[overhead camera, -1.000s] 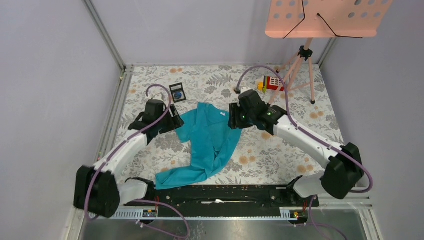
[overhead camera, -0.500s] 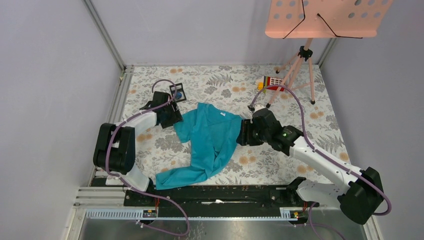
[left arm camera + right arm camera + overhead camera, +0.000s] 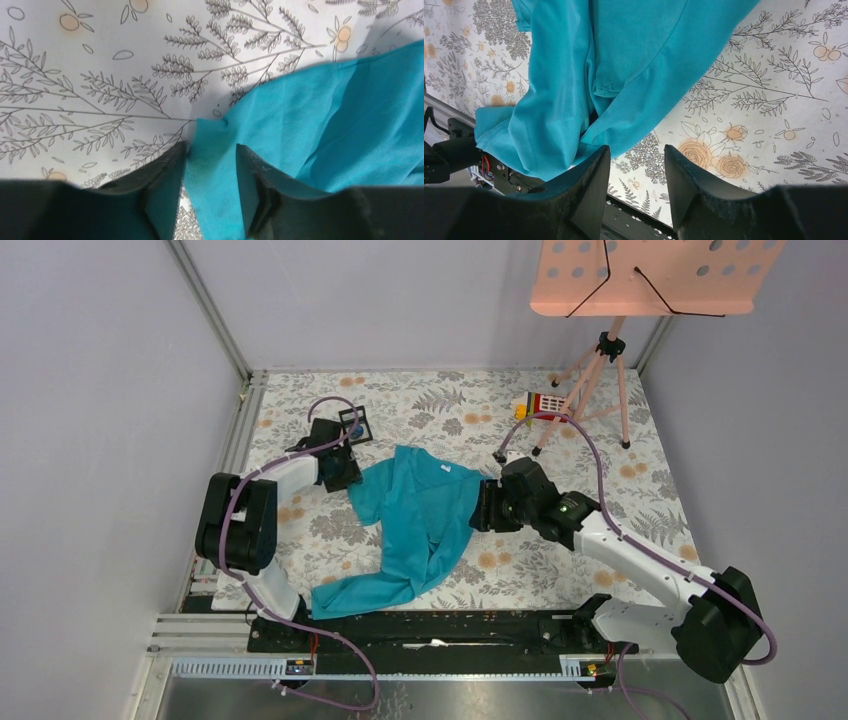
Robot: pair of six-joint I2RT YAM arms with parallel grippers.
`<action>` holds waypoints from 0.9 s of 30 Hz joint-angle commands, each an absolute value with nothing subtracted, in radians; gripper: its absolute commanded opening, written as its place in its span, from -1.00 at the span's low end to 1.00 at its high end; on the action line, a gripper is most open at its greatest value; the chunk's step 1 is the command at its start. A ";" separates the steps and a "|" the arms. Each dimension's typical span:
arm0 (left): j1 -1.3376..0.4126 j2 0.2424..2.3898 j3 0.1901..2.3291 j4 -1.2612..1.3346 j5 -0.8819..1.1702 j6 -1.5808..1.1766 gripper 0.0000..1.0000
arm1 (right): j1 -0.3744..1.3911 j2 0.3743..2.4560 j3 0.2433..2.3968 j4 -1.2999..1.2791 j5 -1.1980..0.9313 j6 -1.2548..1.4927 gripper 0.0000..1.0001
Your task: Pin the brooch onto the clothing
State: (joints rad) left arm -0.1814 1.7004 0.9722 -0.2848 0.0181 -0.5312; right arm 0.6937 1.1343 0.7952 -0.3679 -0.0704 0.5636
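My left pincer is down at the left sleeve of the shirt, at that cloth's far left corner. Its jaws stand apart, one on each side of a flat strip of the sleeve's hem. The cloth fills the gap between them, but I do not see it pinched or lifted, so I call this pincer open around the hem, not gripping. My right pincer hovers at the shirt's right edge, about midway down. Its jaws are open too, with nothing between them; through the gap I see only the flowered table and the shirt's edge beyond the fingertips. The shirt lies rumpled in the middle of the table, folded over itself lengthwise, its white label showing at the neck on the far side and its lower end trailing toward my bases. The brooch is not on the shirt: it shows as a small blue spot at the black frame, just beyond my left wrist and apart from the cloth. A pink stand rises at the far right corner.
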 commanded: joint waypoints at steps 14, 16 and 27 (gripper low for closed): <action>-0.067 1.492 0.885 -0.194 -0.090 -0.560 -1.00 | 0.725 1.534 1.105 -0.354 -0.007 0.563 -0.07; -0.042 1.441 0.843 -0.180 -0.118 -0.568 -1.00 | 0.739 1.598 1.160 -0.371 0.038 0.560 -0.11; -0.001 1.400 0.825 -0.176 -0.070 -0.561 -1.00 | 0.867 1.902 1.489 -0.461 0.138 0.533 -0.15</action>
State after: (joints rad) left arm -0.0048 1.4151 0.8238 -0.2306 -0.0746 -0.5545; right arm 0.8165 1.8263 1.3796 -0.4179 0.0784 0.5568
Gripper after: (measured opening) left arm 0.014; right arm 0.416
